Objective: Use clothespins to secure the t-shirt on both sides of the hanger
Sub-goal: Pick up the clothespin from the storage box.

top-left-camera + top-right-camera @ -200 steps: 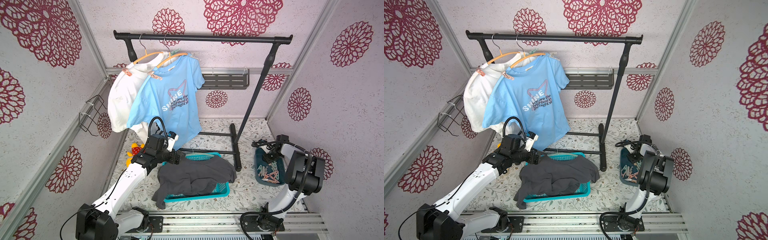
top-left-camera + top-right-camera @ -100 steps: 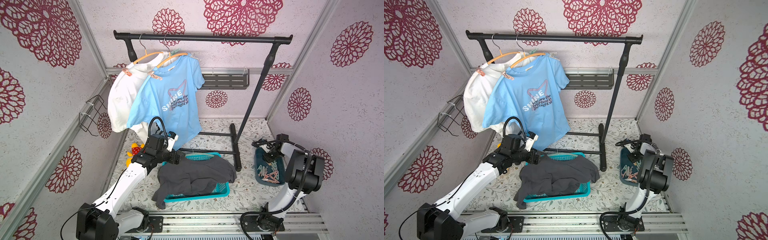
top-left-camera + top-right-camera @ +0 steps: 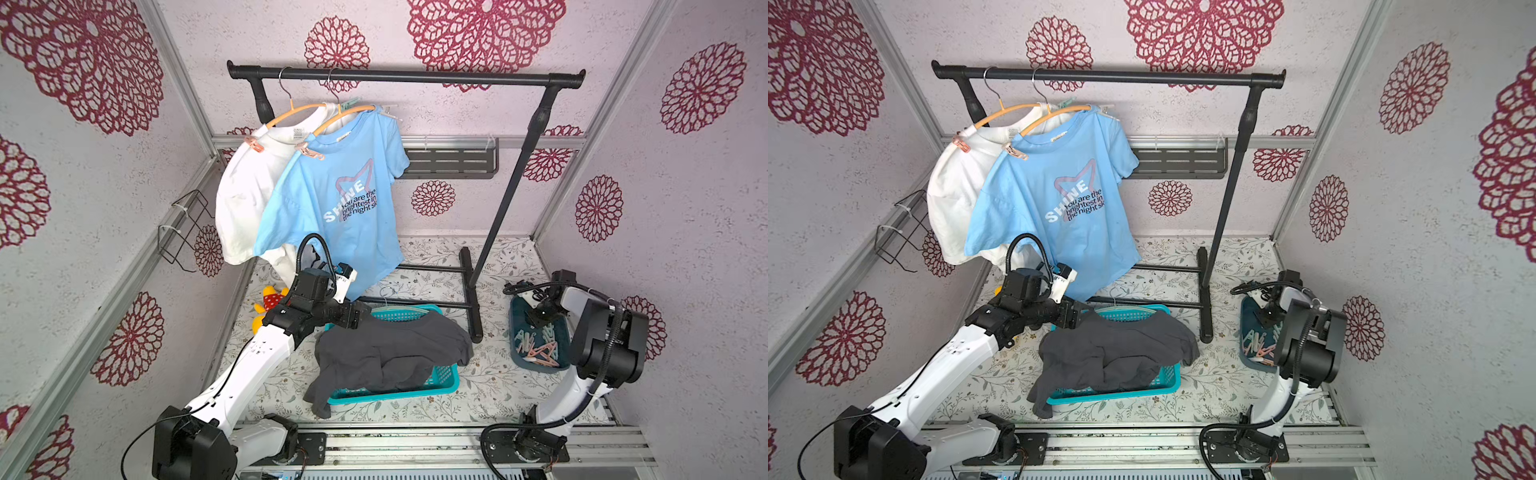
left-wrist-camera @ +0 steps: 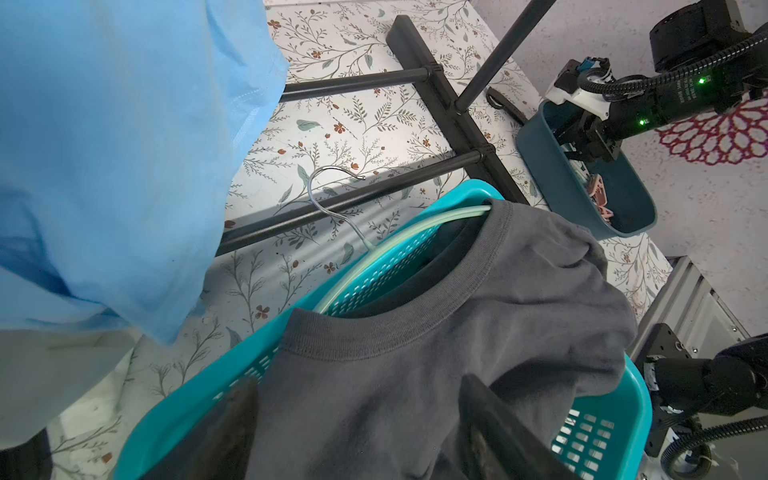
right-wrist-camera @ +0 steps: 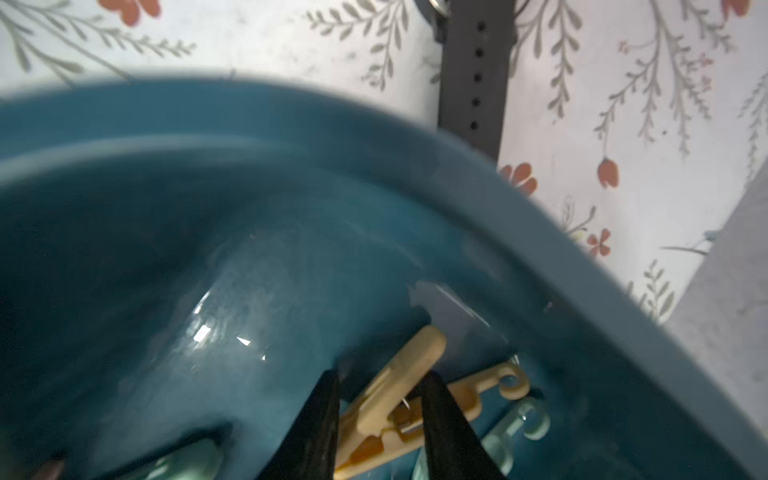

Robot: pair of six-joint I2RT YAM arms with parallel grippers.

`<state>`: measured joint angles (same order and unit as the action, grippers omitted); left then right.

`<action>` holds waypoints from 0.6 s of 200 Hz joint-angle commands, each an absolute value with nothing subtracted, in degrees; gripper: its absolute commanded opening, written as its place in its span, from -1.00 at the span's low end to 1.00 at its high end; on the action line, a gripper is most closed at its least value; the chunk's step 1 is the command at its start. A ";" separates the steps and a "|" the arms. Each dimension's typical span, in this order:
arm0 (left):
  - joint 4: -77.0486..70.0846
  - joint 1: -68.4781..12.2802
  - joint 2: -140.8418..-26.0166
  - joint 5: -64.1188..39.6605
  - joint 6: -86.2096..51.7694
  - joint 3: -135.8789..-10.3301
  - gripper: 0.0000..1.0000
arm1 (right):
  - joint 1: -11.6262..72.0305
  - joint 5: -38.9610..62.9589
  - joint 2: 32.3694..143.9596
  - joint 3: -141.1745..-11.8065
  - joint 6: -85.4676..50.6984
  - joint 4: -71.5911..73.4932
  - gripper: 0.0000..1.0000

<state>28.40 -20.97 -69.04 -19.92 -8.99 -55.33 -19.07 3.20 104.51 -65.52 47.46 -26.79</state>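
A grey t-shirt (image 3: 390, 353) lies draped over a teal basket (image 3: 440, 382), with a mint-green hanger (image 4: 399, 237) inside its collar. My left gripper (image 3: 365, 316) hovers open just above the shirt's collar end, its fingers (image 4: 245, 399) spread wide and nothing between them. In the wrist view the left gripper (image 4: 357, 390) looks down on grey cloth. My right gripper (image 3: 536, 318) reaches into a dark teal bin (image 3: 515, 332) of loose clothespins (image 3: 540, 349). There the right gripper (image 5: 380, 376) is closing on a yellow-orange clothespin (image 5: 415, 349), a finger on each side.
A black rack (image 3: 399, 77) at the back carries a blue t-shirt (image 3: 345, 199) and a white one (image 3: 249, 187), each on an orange hanger with a pink clothespin (image 3: 307, 149). The rack's foot bars (image 4: 436, 95) cross the floor between basket and bin. A yellow toy (image 3: 266, 303) lies left.
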 commanded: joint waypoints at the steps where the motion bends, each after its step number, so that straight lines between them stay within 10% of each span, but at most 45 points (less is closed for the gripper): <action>1: 28.65 -20.42 -69.26 -20.23 -8.56 -54.93 0.55 | -19.08 4.05 103.31 -66.05 47.32 -27.31 -0.33; 120: 28.63 -20.40 -68.21 -20.04 -8.61 -54.71 0.55 | -18.90 5.84 99.19 -65.32 46.06 -26.89 -0.78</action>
